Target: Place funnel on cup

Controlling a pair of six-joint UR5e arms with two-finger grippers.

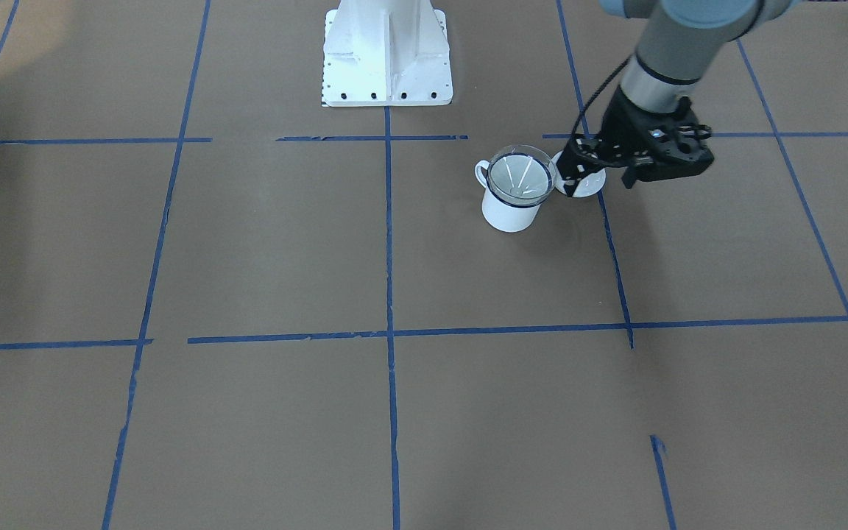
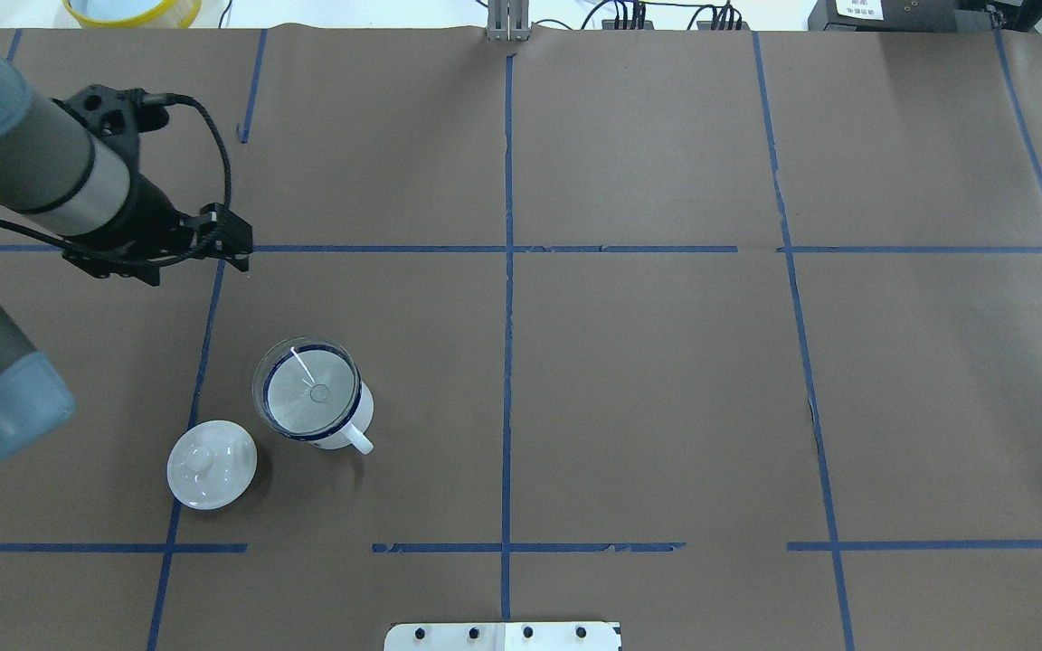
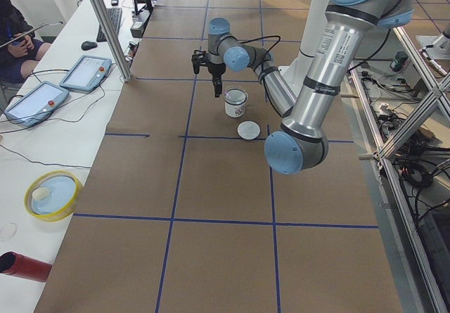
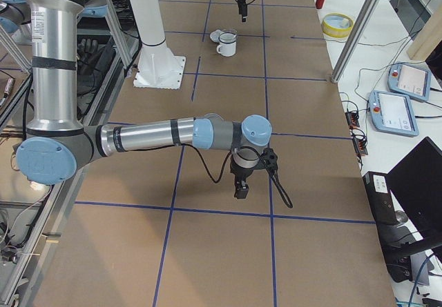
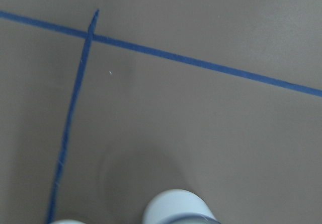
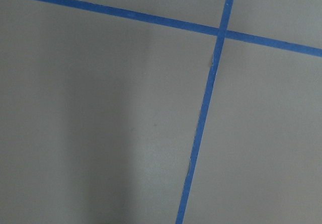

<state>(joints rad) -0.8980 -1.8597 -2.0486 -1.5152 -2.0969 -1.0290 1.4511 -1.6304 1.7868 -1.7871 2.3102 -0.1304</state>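
One clear funnel (image 2: 307,391) sits cone-down in the mouth of the white cup (image 2: 345,432), its wide rim resting over the cup's dark blue rim. The pair stands on the counter (image 2: 666,407), nearer the robot's base than the left gripper (image 2: 233,244) and a little to that gripper's right. The left gripper hangs above the counter, apart from both and grasping nothing; its jaws are parted. A white knobbed lid (image 2: 212,466) lies just beside the cup, toward the base from the gripper. The right gripper (image 4: 242,188) hovers well apart, near a blue tape line (image 4: 138,205); its state cannot be told from that side view.
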